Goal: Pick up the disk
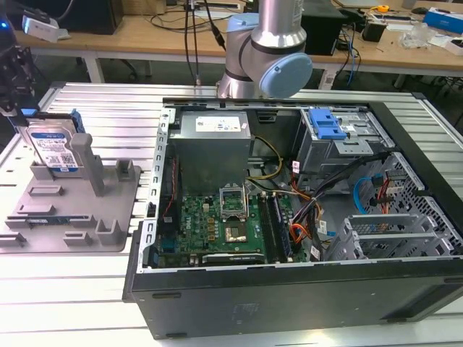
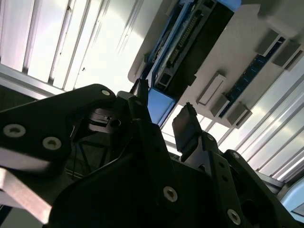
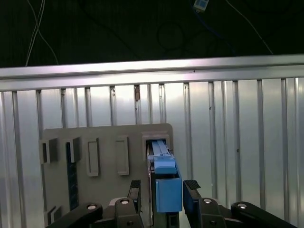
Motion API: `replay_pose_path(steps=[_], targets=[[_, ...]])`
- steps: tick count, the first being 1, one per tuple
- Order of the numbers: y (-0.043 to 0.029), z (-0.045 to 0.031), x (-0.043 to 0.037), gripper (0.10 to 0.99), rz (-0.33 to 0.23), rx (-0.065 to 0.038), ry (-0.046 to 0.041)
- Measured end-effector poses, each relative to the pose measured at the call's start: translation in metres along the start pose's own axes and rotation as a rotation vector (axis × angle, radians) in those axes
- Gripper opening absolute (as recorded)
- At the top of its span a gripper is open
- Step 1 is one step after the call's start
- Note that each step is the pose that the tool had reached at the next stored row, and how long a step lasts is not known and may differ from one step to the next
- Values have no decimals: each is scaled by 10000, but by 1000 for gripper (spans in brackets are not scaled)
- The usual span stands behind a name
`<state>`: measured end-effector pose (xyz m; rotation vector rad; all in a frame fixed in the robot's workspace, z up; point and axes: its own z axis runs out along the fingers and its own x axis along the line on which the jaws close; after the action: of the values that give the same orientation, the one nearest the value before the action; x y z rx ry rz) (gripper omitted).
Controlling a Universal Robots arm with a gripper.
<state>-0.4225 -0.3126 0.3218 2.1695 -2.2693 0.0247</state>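
Observation:
The disk point(image 1: 56, 148) stands on edge in a slot of the grey fixture point(image 1: 87, 217) at the exterior view's left, its white-and-blue label facing the camera. My gripper point(image 1: 18, 97) hangs dark just above its top edge. In the first wrist view the disk's blue side rail point(image 3: 166, 190) lies between my two fingertips, with a small gap on each side; the gripper point(image 3: 164, 185) is open and straddles it. The second wrist view shows the disk point(image 2: 190, 42) edge-on past the open gripper point(image 2: 161, 107).
An open computer case point(image 1: 405, 289) fills the middle and the exterior view's right, with a blue-topped drive cage point(image 1: 325, 126) inside. The arm's base point(image 1: 268, 50) stands behind it. Upright grey posts point(image 1: 83, 155) rise beside the disk. The slatted metal table point(image 1: 65, 289) runs underneath.

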Motion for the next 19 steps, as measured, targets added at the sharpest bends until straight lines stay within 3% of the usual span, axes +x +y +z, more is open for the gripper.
replay_pose_path(steps=[16,18,19], targets=[[2,203,-2,482,-1,0,0],[2,224,-3,467,-1,0,0],[2,232,-3,396,-1,0,0]])
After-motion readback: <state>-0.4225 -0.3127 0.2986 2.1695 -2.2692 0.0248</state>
